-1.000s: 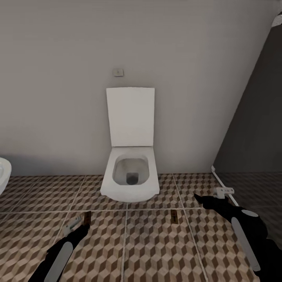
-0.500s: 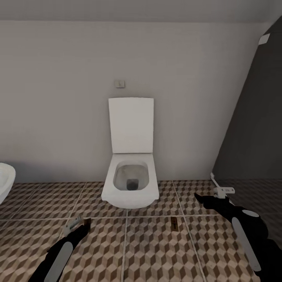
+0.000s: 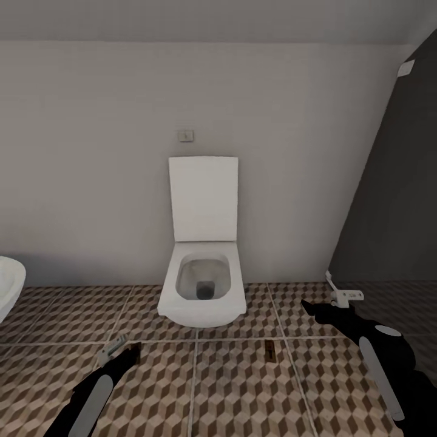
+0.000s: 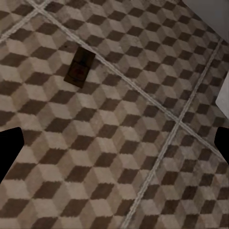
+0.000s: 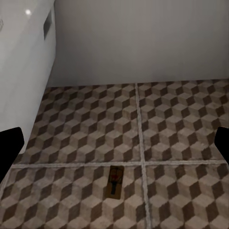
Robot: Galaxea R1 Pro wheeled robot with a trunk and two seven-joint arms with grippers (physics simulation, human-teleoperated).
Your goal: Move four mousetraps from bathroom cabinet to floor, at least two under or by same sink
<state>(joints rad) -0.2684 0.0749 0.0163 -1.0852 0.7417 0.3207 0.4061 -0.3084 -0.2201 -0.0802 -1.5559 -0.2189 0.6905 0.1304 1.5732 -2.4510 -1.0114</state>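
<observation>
Grey bathroom wall fills the far side of the head view, with a white wall-hung toilet against it, its lid raised upright and a small flush plate on the wall above. A dark panel slants down the right side, and a white rounded fixture (cut off by the picture's edge) shows at the far left. Cube-patterned bathroom floor in brown, beige and white spreads toward the robot, crossed by pale grout lines.

Two mousetraps lie flat on these tiles in front of the toilet. One mousetrap rests right of centre, just on the near side of a grout line; the right wrist view shows it too, a small tan rectangle with dark metal parts. The other mousetrap lies to the left, just beside the left gripper, and appears darker in the left wrist view.

Both grippers hang above the floor with nothing in them. The left gripper's fingers stand far apart at the edges of its wrist view. The right gripper is likewise spread wide, its fingers at opposite edges.
</observation>
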